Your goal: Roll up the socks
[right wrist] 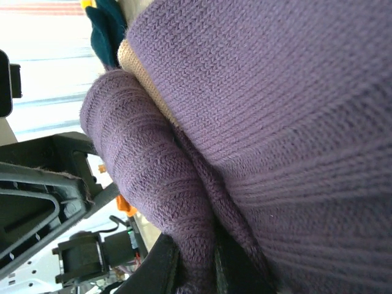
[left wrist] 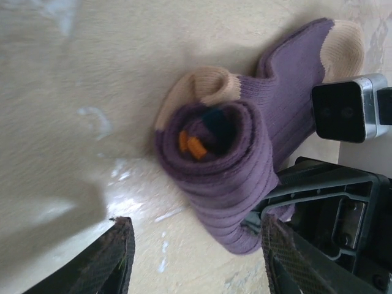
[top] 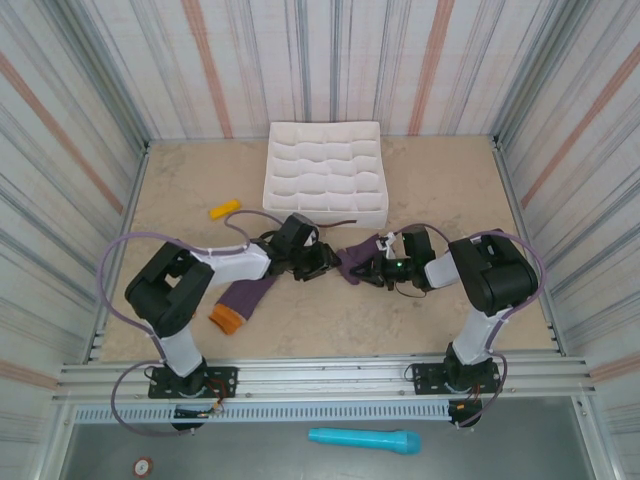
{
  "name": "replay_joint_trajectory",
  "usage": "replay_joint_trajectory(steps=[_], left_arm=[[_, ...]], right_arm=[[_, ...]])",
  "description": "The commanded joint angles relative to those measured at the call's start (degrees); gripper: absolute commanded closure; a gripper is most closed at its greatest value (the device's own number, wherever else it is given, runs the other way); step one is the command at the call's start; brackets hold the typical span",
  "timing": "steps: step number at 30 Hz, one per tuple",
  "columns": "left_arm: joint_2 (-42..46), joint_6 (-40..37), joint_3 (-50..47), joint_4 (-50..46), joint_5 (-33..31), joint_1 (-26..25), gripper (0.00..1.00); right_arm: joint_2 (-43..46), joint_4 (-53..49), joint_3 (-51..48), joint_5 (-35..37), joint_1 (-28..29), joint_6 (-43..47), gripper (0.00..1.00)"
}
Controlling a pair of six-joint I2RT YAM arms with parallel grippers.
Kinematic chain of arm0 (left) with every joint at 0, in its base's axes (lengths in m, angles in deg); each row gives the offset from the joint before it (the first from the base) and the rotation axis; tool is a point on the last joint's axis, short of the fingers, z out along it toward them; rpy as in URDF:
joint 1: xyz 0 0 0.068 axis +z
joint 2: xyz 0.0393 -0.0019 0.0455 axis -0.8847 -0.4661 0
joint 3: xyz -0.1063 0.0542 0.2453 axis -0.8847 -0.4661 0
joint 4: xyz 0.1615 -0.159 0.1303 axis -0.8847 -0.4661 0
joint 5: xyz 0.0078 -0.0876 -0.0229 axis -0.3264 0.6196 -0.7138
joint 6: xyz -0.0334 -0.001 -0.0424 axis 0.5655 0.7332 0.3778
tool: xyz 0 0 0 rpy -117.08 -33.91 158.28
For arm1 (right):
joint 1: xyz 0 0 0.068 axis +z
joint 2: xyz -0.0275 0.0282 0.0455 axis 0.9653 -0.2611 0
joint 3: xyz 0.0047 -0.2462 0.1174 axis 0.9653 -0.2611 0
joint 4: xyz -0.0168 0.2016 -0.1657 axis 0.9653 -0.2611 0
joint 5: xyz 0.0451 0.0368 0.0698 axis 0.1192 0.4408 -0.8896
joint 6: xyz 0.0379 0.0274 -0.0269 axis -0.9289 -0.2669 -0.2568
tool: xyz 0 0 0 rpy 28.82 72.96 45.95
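Field notes, mid-table.

Your rolled sock sits on the table just in front of the white tray, between the two claws. From the left wrist you look straight into the end of the rolled sock. It is purple rib wound in a spiral, with a fleck of orange and dark teal at the core and a cream patch on the outer layer. A loose purple length with a cream tip runs off from the roll toward the right claw's body.

Left claw: the jaws stand apart, either side of the roll's near end. One finger stands clear, with bare table between it and the fabric. The other is just beside the roll, and you cannot tell whether it touches. It has hold of nothing.

Right claw: closed tight, with a fold of the purple knit pinched between its fingers. The rest of that sock bulges close over its lens.

Your flat sock lies unrolled to the left of the roll, partly under the left arm. Its orange cuff points toward the near edge.

A yellow-orange stick lies left of the tray. A blue tube lies off the table, in front of the arm bases.
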Motion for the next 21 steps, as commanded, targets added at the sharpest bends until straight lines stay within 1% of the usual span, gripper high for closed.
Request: replay_joint_trajectory(steps=[1,16,20,21], left_arm=[[-2.21,-1.17,2.14,1.14,-1.73,-0.79,0.43],[-7.65,1.43,3.86,3.68,-4.52,-2.09,0.51],[-8.83,1.88,4.76,3.34,-5.07,-2.30,0.59],[-9.02,2.06,4.96,3.20,-5.24,-2.30,0.62]], right_arm=[[-3.97,-14.79,-3.57,9.38,-0.85,-2.55,1.00],[-3.99,-10.05,-5.57,8.05,-2.40,-3.68,1.00],[-2.89,-9.04,-5.84,7.56,-2.58,-3.99,1.00],[-2.41,-8.96,-5.84,7.52,-2.60,-3.91,0.96]])
